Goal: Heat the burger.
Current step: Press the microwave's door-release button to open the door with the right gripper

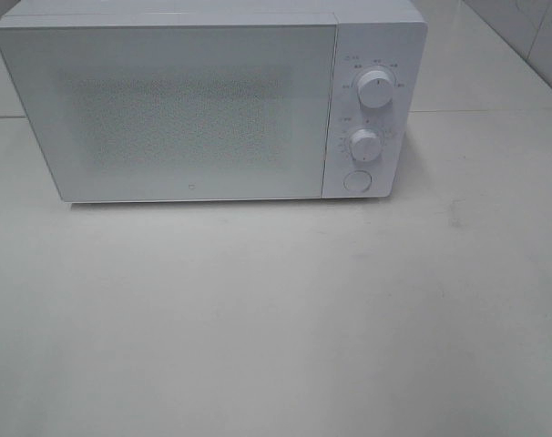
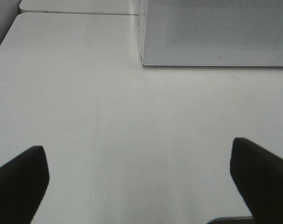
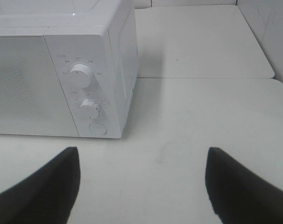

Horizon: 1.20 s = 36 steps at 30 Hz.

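Note:
The burger is out of view in all three views. A white microwave [image 1: 194,105] stands at the back of the white table [image 1: 276,319] with its door shut; two knobs and a round button [image 1: 356,181] sit on its right panel. My left gripper [image 2: 139,182] hangs open over bare table, in front of the microwave's left corner [image 2: 216,32], with nothing between its black fingers [image 2: 20,179]. My right gripper [image 3: 141,182] is open too, empty, facing the microwave's control panel [image 3: 88,93]. Neither gripper shows in the exterior high view.
A second white table surface [image 3: 197,42] lies behind and to the right of the microwave, past a seam. A wall [image 3: 272,28] rises at the far right.

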Tool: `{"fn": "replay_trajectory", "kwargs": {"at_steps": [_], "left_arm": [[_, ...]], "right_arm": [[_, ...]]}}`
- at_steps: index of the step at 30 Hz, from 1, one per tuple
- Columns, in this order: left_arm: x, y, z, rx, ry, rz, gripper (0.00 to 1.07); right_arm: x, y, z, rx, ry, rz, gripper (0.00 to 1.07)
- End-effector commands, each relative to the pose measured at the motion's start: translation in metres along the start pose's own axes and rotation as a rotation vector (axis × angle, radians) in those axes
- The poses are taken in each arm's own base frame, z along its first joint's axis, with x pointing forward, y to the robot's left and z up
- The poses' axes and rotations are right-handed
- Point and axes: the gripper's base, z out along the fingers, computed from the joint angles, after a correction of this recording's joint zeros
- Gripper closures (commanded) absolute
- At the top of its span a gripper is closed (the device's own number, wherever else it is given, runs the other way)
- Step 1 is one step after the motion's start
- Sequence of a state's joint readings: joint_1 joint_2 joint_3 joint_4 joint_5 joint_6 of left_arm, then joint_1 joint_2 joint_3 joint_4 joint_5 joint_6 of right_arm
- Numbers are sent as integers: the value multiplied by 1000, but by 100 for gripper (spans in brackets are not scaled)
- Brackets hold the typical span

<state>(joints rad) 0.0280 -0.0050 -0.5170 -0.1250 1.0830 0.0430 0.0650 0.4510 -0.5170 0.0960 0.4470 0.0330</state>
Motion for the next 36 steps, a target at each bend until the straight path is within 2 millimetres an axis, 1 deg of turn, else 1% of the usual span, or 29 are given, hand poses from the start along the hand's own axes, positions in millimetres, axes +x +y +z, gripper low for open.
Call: {"fn": "replay_trajectory", "kwargs": {"at_steps": [1,2,3,4,5,6,7,8,9,10,13,15,17,18,19,20,23,30,32,33,35,36], "left_arm": [[0,0,-1,-2,-17,-5,9],[0,0,-1,-2,-17,-5,9],[0,0,-1,-2,-17,-5,9],[0,0,-1,-2,-17,-5,9],[0,0,-1,-2,-17,-5,9],[0,0,-1,-2,-17,-5,9],[0,0,-1,-2,-17,-5,9],[0,0,-1,-2,-17,-5,9],[0,0,-1,-2,-17,-5,9],[0,0,-1,-2,-17,-5,9],[0,0,-1,-2,-17,-5,9],[0,0,-1,-2,-17,-5,9],[0,0,-1,-2,-17,-5,9],[0,0,-1,-2,-17,-5,9],[0,0,-1,-2,-17,-5,9],[0,0,-1,-2,-17,-5,9],[0,0,-1,-2,-17,-5,9],[0,0,-1,-2,-17,-5,9],[0,0,-1,-2,-17,-5,9],[0,0,-1,-2,-17,-5,9],[0,0,-1,-2,-17,-5,9],[0,0,-1,-2,-17,-5,9]], "right_arm": [[-6,-1,15,8,-1,10,34],[-7,-2,25,13,17,12,34],[-7,-2,25,13,17,12,34],[-8,-2,29,15,21,13,34],[-8,-3,39,20,30,14,34],[-8,-3,39,20,30,14,34],[-8,-4,48,24,9,15,34],[-8,-4,48,24,9,15,34],[-6,-5,53,27,3,14,34],[-3,-6,63,33,-31,14,34],[0,-7,67,35,-46,14,34],[14,-11,80,46,-98,14,34],[16,-12,82,47,-118,14,34],[21,-13,86,52,-147,13,35],[21,-13,86,52,-147,13,35],[27,-15,91,57,-179,11,35],[33,-17,96,62,-203,9,35],[43,-20,109,75,-197,9,35],[48,-21,117,82,-192,8,35],[48,-21,117,82,-192,8,35],[57,-24,126,100,-152,31,35],[57,-24,126,100,-152,31,35]]}}
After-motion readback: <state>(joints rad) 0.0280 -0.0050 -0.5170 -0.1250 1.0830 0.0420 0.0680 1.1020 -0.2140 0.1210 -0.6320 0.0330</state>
